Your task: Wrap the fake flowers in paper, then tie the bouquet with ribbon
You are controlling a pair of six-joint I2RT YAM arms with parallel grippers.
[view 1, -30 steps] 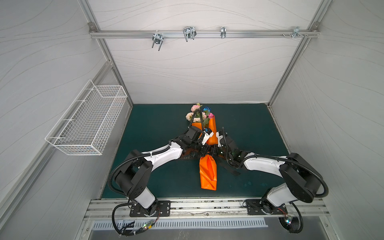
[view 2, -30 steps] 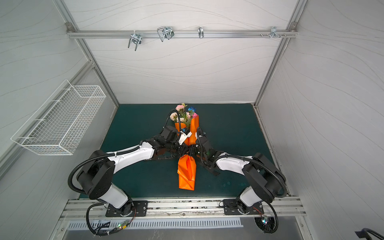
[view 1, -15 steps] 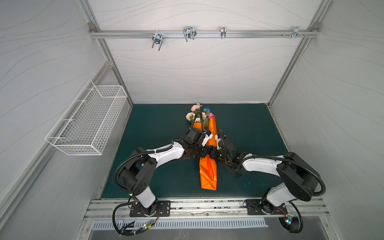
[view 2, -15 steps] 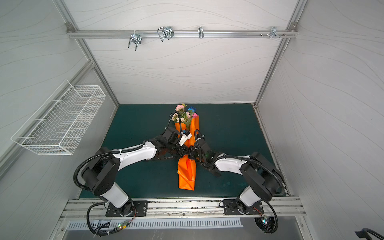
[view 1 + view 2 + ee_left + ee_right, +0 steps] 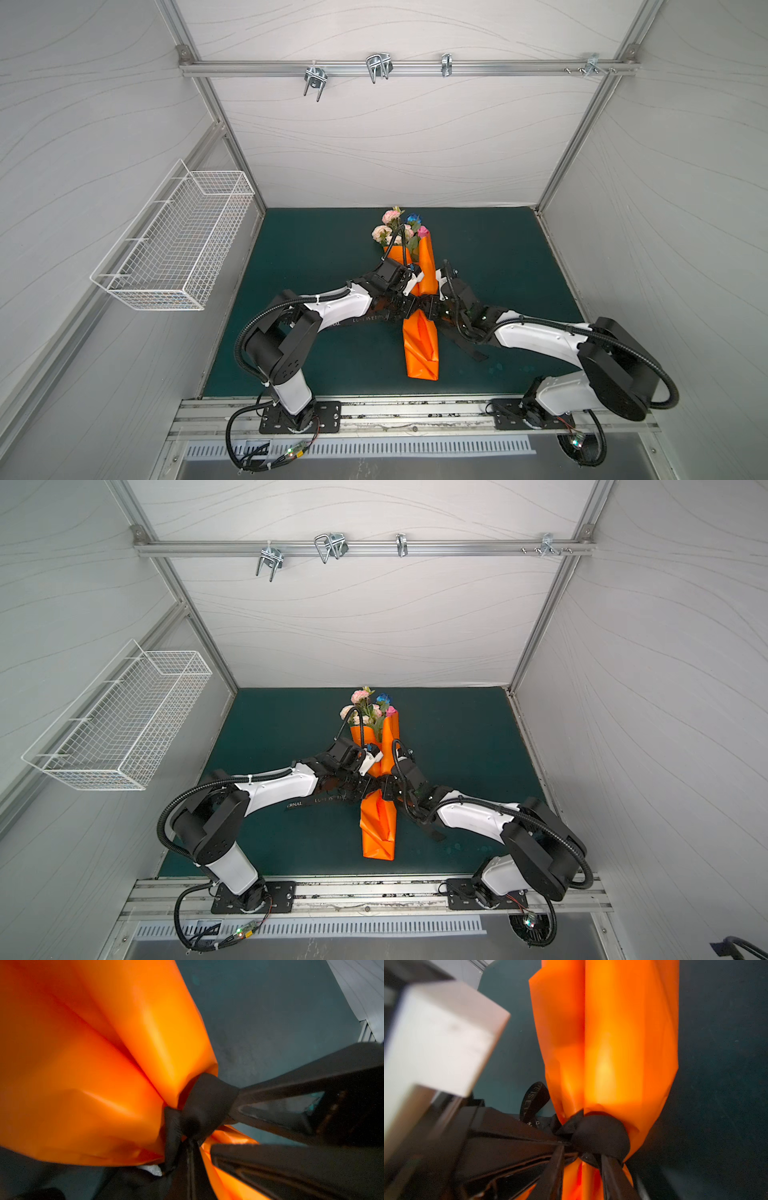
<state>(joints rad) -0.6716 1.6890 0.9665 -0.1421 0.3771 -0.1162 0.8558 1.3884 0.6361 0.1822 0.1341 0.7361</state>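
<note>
Bouquet (image 5: 384, 232), blk ribbon (image 5: 299, 803) reads "ERNAL", rest unclear

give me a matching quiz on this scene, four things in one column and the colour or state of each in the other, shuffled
Things:
1. bouquet of fake flowers
2. wrapping paper
3. ribbon
4. wire basket

Colour or state:
a. black, knotted around the bundle's middle
b. white, hung up at the left
c. orange, lying flat, pinched at its waist
d. blooms poking out at the far end

Pairs: 1-d, 2-c, 3-a, 4-b
</note>
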